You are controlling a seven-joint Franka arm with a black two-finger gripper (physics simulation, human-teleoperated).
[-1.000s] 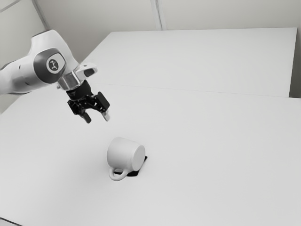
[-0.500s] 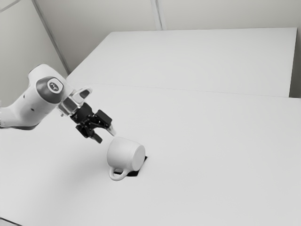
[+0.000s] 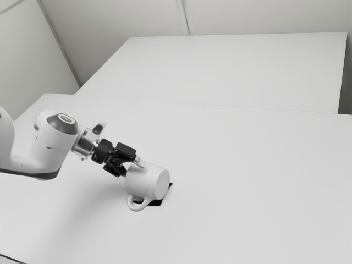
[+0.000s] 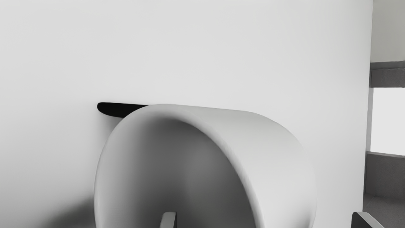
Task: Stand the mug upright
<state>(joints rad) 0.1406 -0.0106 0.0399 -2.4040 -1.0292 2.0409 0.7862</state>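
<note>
The white mug lies on its side on the counter, a little left and below the middle of the exterior view, with a black patch partly under it. From the exterior view's left comes the gripper, released, its fingers spread at the mug's open end.

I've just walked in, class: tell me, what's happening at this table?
A robot arm has brought its open gripper to the mouth of a white mug. One finger reaches into the opening and the other stands outside the wall, with no grip on it yet. The mug lies on its side, a flat black piece partly visible beside it, so it is not upright.
</note>
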